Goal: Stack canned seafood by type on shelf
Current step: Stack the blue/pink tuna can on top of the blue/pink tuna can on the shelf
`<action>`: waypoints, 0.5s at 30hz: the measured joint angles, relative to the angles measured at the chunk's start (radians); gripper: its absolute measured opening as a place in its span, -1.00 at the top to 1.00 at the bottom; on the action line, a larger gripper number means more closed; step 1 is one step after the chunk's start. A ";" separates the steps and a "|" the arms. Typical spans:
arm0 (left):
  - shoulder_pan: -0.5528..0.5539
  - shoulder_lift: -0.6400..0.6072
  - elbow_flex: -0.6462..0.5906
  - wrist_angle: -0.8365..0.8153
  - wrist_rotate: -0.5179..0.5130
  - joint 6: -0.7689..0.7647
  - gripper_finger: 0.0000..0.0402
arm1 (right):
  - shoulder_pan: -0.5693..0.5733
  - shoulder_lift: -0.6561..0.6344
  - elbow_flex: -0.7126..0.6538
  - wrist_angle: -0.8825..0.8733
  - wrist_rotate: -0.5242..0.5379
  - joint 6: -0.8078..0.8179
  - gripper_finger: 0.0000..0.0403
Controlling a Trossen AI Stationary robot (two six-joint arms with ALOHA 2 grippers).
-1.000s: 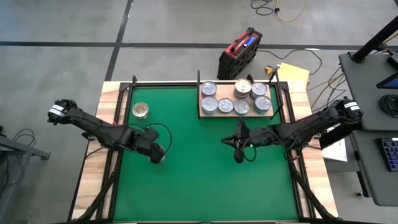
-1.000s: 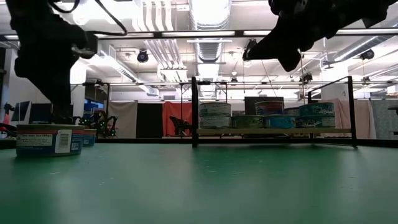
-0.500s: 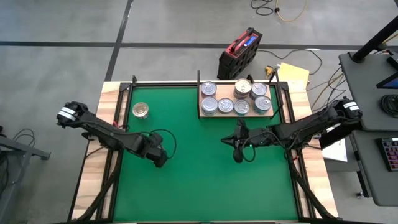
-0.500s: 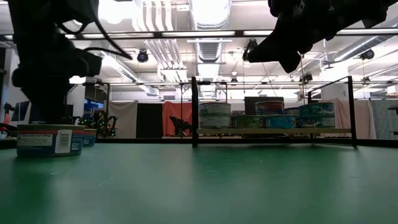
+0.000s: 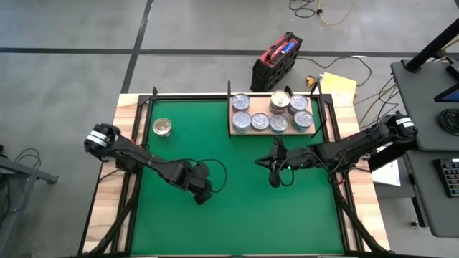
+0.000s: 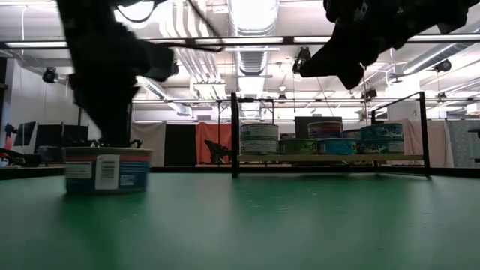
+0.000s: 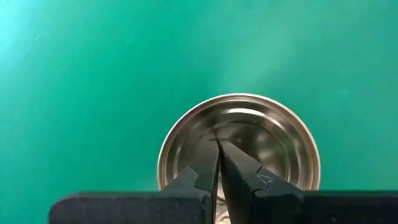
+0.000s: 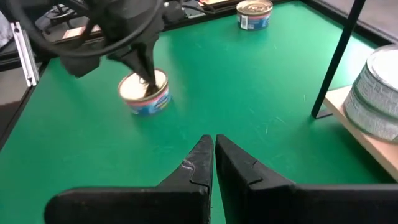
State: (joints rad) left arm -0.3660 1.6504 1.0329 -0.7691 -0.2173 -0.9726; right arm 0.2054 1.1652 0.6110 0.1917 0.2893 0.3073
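Metal tin [image 7: 239, 146] rigid, slick, light-looking; grab by side wall. Left gripper [image 7: 217, 144] pinched together, tips on lid, nothing held.

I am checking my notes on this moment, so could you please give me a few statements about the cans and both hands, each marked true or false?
1. The left hand is shut, its tips over the lid of a can on the green mat. True.
2. The right hand holds a can. False: it is shut and empty, hovering above the mat.
3. Another can sits alone near the mat's far left corner. True.
4. The shelf is bare. False: several cans stand on it.
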 joint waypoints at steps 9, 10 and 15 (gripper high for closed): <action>0.001 0.136 0.165 0.012 -0.075 0.163 1.00 | 0.000 0.000 -0.017 -0.016 -0.009 0.122 0.95; 0.001 0.137 0.180 0.008 -0.083 0.179 1.00 | 0.000 0.000 -0.021 -0.023 -0.016 0.140 0.95; -0.005 0.105 0.223 -0.001 -0.099 0.269 1.00 | 0.000 0.001 -0.033 -0.026 -0.091 0.216 0.95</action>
State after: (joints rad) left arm -0.3710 1.7558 1.2562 -0.7698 -0.3167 -0.7038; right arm 0.2054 1.1658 0.5781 0.1659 0.1980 0.5235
